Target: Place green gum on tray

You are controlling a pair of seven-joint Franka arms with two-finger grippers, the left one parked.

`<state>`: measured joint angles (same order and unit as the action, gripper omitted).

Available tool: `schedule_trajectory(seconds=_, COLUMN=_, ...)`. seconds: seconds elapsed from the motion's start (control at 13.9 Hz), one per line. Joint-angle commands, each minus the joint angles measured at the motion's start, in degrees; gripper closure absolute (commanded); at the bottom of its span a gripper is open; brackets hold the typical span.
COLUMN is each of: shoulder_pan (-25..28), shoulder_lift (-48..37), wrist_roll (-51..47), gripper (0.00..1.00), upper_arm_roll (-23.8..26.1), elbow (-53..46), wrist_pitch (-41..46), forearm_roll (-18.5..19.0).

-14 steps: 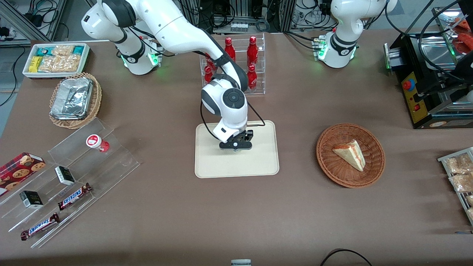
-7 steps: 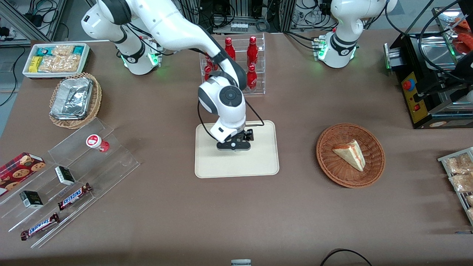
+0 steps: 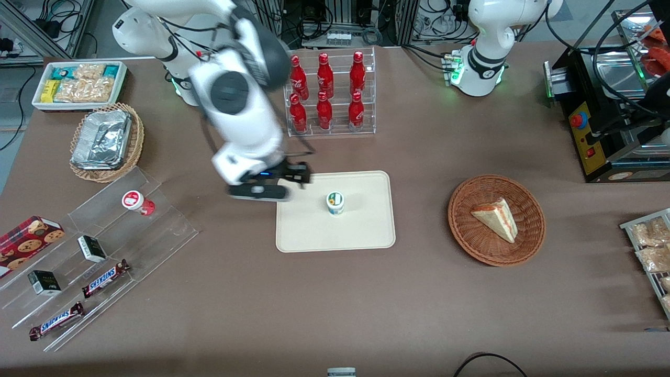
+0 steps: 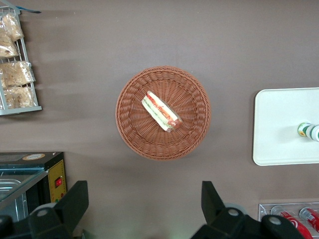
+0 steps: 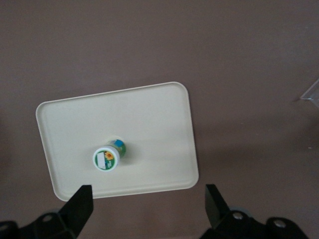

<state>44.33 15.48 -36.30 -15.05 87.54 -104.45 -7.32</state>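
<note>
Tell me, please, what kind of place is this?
Probably a robotics lab staged as a snack shop: red bottles in a clear rack, chocolate bars on clear acrylic steps, and an open end effector raised above the cream tray's edge.

Open hand (image 3: 260, 191) beside tray (image 3: 366, 235)

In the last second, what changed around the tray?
The gripper let go of the green gum, rose, and swung off toward the working arm's end, open. The gum now stands upright alone on the tray. Tray, wicker basket and red-lidded canister stayed put.
</note>
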Motion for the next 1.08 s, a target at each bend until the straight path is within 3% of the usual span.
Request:
schedule_trajectory(seconds=0.0, shoulder_pan=-5.11, shoulder_lift=-7.99, wrist_roll=5.09, gripper=0.00, upper_arm_roll=0.46, elbow=4.39, wrist_pitch=5.88, forearm_roll=2.47)
schedule_trajectory(seconds=0.5, shoulder_pan=-20.93, shoulder_lift=-15.57, wrist_roll=21.59, gripper=0.00, upper_arm_roll=0.55, elbow=4.22, wrist_pitch=16.11, forearm_roll=3.19)
schedule_trajectory(seconds=0.72, shoulder_pan=-22.79, shoulder_lift=-15.75, wrist_roll=26.28, gripper=0.00, upper_arm_roll=1.69, elbow=4.13, wrist_pitch=17.70, forearm_roll=3.28)
schedule_trajectory(seconds=1.01, shoulder_pan=-35.15, shoulder_lift=-14.61, wrist_roll=28.04, gripper=0.00, upper_arm_roll=11.95, elbow=3.60, wrist_pitch=17.61, forearm_roll=4.50)
